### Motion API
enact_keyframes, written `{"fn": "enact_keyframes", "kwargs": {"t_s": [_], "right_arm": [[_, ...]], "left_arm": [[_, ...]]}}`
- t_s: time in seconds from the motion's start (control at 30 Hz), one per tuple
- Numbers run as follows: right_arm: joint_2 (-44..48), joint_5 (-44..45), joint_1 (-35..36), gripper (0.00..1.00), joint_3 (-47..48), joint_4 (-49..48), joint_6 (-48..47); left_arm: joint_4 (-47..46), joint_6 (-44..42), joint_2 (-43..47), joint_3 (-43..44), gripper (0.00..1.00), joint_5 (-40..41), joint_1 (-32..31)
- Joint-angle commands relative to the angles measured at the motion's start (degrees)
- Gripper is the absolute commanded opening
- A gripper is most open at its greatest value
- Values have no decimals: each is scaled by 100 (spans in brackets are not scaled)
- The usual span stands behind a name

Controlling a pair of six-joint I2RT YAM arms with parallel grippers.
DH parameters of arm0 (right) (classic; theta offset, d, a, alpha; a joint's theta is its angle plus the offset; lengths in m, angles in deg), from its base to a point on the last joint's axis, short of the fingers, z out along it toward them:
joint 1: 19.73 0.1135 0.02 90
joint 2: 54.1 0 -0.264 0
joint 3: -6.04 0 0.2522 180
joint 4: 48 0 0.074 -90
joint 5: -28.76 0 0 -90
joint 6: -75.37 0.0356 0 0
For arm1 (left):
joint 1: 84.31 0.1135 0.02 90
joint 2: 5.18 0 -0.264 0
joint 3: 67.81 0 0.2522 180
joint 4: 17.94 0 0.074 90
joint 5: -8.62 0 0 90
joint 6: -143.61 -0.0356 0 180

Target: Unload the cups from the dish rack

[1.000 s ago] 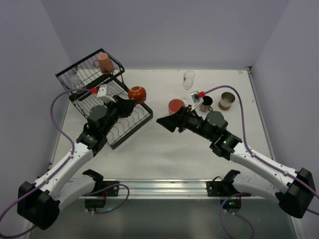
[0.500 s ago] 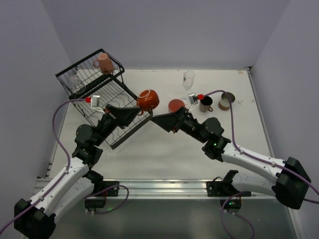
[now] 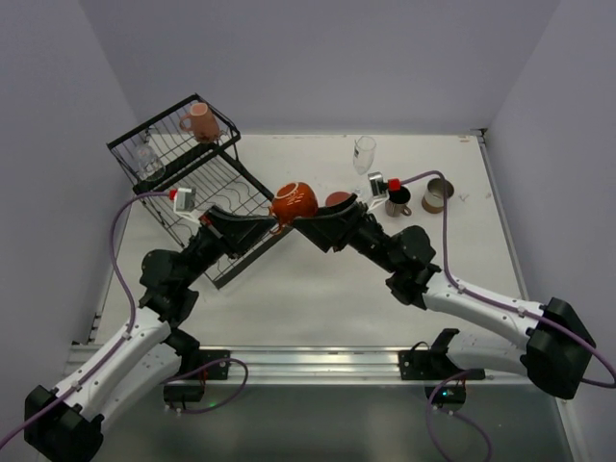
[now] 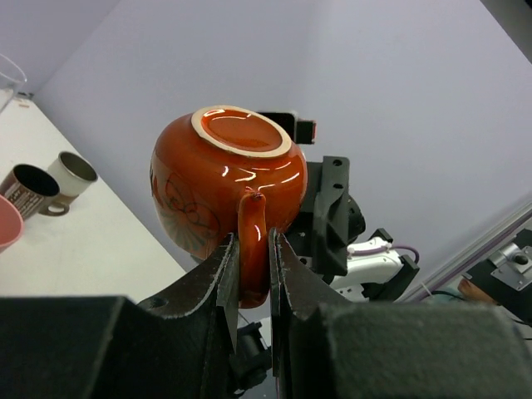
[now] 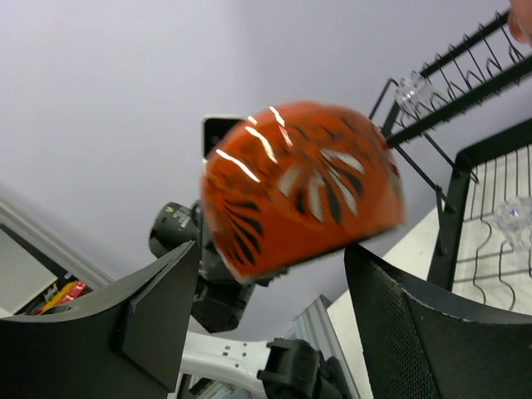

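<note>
Clamping its handle, the left gripper (image 4: pixel 253 249) holds the orange-red mug (image 4: pixel 218 179) aloft between the arms. The mug is glossy, round-bellied and dark-striped, with its pale foot ring showing. The right gripper (image 5: pixel 273 249) has its fingers spread either side of it. Beyond, on the table (image 3: pixel 318 279), are four cups: salmon tumbler (image 3: pixel 337 200), brown mug (image 3: pixel 397 200) with unreadable print, silvery cup (image 3: pixel 437 194) and stemmed glass (image 3: pixel 364 152). Farthest, the dish rack (image 3: pixel 207 178) holds one pink mug (image 3: pixel 200 121) and at least two clear glasses (image 3: pixel 147 164).

both arms angled inward, left gripper (image 4: pixel 253 253) pinched on orange-red mug (image 4: pixel 218 187) handle, right gripper (image 5: pixel 273 249) spread wide
</note>
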Motion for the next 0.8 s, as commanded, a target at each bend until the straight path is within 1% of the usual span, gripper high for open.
{"fn": "enact_keyframes", "kwargs": {"t_s": [0.0,0.17,0.27,0.3,0.33,0.4,0.47,0.5,0.53,0.57,0.6,0.63,0.67,0.7,0.73,0.77], "right_arm": [[28,-134,23,72,278,-681,-325],[63,-117,23,69,182,-909,-510],[72,-160,23,63,59,-1339,-502],[63,-161,23,60,15,-1488,-484],[54,-169,14,53,-38,-1742,-423],[11,-231,23,45,-99,-2007,-352],[-25,-222,14,35,-196,-2350,-221],[-16,-231,23,30,-214,-2386,-194],[10,-231,23,26,-223,-2342,-194],[37,-240,23,20,-258,-2325,-194],[63,-257,23,17,-275,-2290,-185],[98,-257,23,14,-302,-2220,-194],[185,-249,23,9,-354,-2184,-194],[238,-248,14,7,-381,-2071,-194],[291,-248,14,6,-407,-1983,-194],[431,-257,23,5,-434,-1895,-211]], "left_arm": [[-624,232,5,-53,0,-81,-86],[-668,232,-57,-141,0,6,-227],[-686,224,-188,-194,0,147,-438],[-712,224,-232,-211,0,173,-577],[-738,215,-276,-229,0,217,-666],[-774,180,-434,-246,2,305,-902],[-800,153,-522,-264,10,375,-1044],[-817,136,-575,-290,12,446,-1158],[-809,110,-584,-299,18,481,-1185],[-817,92,-576,-317,22,516,-1203],[-809,74,-549,-343,27,525,-1220],[-809,22,-532,-361,38,551,-1220],[-791,4,-479,-378,44,586,-1220],[-765,-31,-444,-387,50,596,-1220],[-721,-162,-418,-378,62,613,-1220],[-469,-233,-356,-344,69,648,-1229]]}}
